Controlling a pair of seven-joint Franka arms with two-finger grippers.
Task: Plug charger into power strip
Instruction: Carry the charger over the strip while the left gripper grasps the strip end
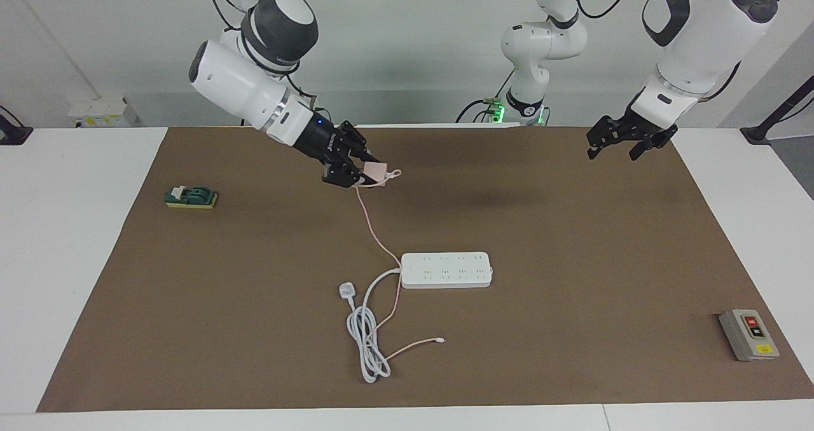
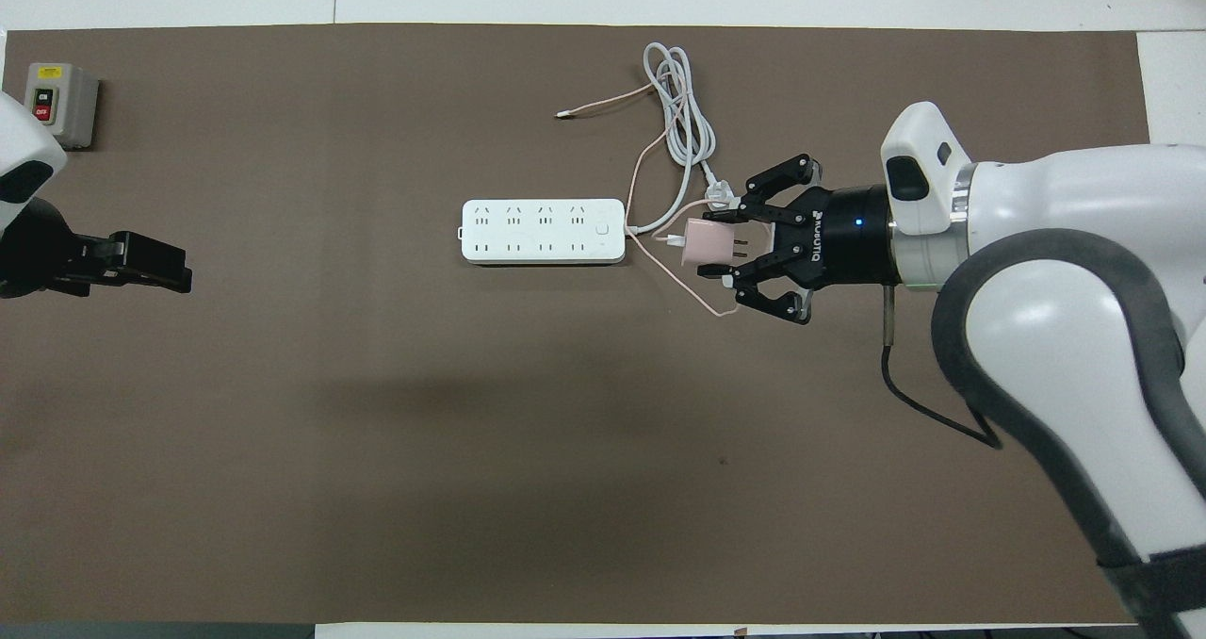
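Right gripper jaws clenched on charger, raised in air over table, short of power strip at its cord end. Prongs visible in overhead view, pointing back toward wrist, not at sockets. Judgement: rotate cube until prongs face down, centre over one socket pair, press straight, keep thin pink cable slack. Charger: small, smooth, pale pink cube. Power strip: long, flat, white, hard plastic, two socket rows, thick cord. Left gripper waits near table's edge, well apart from power strip; jaws released.
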